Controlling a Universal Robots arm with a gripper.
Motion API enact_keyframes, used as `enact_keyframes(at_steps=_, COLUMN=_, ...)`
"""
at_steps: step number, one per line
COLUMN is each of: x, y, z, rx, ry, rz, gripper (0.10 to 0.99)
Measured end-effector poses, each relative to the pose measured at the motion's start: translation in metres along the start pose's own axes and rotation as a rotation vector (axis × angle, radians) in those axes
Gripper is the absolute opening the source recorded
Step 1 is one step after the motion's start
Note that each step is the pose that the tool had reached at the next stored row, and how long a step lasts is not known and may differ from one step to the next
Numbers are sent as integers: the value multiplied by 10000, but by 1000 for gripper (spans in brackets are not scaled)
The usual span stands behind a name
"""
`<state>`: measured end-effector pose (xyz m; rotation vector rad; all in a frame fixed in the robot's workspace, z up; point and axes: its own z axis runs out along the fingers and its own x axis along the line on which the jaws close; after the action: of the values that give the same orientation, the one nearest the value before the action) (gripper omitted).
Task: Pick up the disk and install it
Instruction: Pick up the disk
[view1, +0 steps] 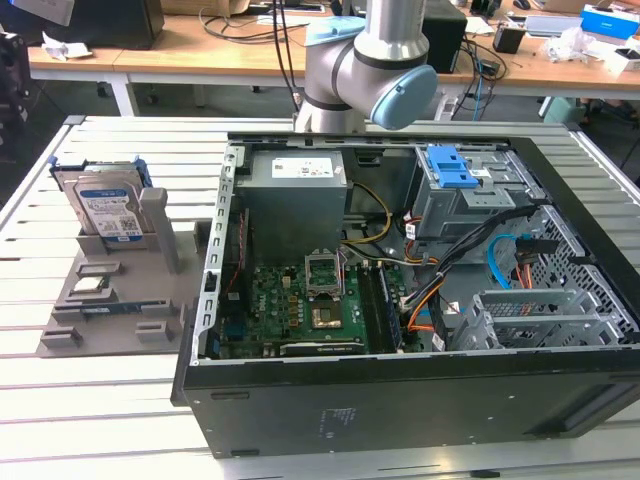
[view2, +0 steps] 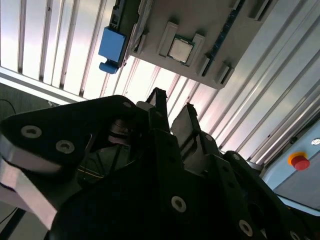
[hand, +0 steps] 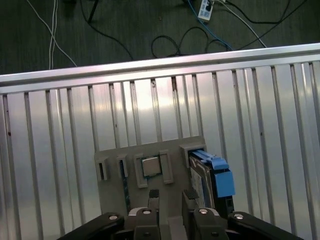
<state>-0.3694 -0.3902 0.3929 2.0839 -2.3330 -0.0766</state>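
The disk (view1: 105, 210), silver with a blue-and-white label and a blue frame, stands on edge in a slot of the grey holder (view1: 120, 300) at the exterior view's left. Both wrist views look down on it: I see its blue frame (hand: 220, 177) edge-on, and the same blue end (view2: 112, 47) beside the holder. My gripper (hand: 171, 199) hangs well above the holder, open by a narrow gap with nothing between the fingers (view2: 159, 102). It is offset to one side of the disk and touches nothing.
An open computer case (view1: 400, 260) lies right of the holder, with a motherboard, cables and a drive bay under a blue latch plate (view1: 455, 170). A small square chip (hand: 150, 166) sits in the holder. The slatted metal table (hand: 60, 130) ends near cables on the floor.
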Motion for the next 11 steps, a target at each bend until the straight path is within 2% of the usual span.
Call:
enact_keyframes(at_steps=1, x=0, y=0, z=0, rx=0, ry=0, rz=-2, gripper=416)
enact_keyframes(at_steps=2, x=0, y=0, z=0, rx=0, ry=0, rz=-7, gripper=416)
enact_keyframes(at_steps=3, x=-1, y=0, z=0, rx=-1, ry=2, rz=-16, gripper=482)
enact_keyframes(at_steps=11, x=-158, y=16, z=5, rx=0, ry=0, rz=-16, gripper=482)
